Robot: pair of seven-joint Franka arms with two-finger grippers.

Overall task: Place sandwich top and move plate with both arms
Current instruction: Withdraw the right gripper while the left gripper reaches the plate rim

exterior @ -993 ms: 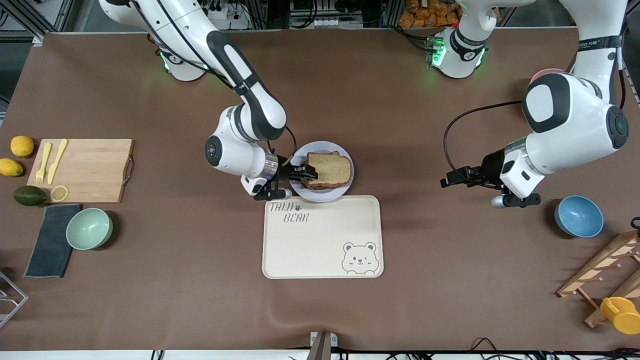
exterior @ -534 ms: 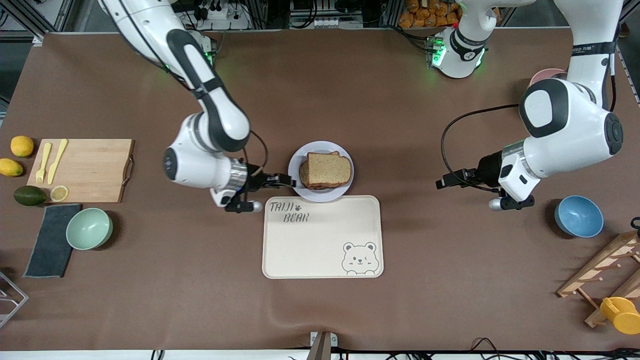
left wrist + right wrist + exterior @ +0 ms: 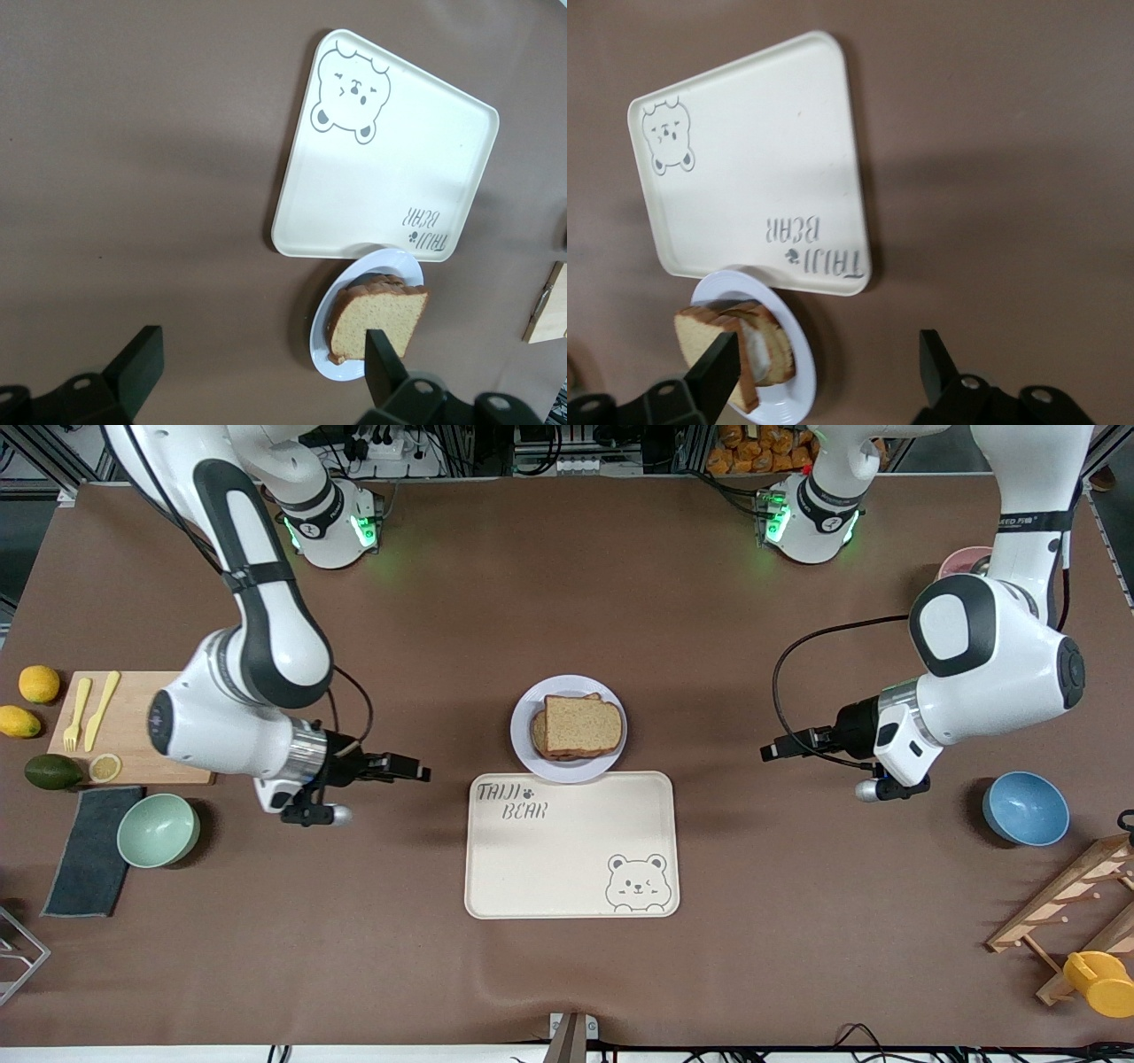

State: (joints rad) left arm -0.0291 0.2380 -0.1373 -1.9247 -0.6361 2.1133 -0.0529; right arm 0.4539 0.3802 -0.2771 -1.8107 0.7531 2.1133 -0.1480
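pulled back from the plate (image 3: 611, 757) since a second ago, the right gripper (image 3: 416, 769) now hangs over bare table toward the right arm's end, fingers apart and holding nothing. the sandwich top (image 3: 582, 724) lies on the stacked sandwich on the plate, which sits touching the tray (image 3: 532, 868), farther from the front camera than it. the left gripper (image 3: 769, 749) waits over the table toward the left arm's end, fingers wide apart, empty.
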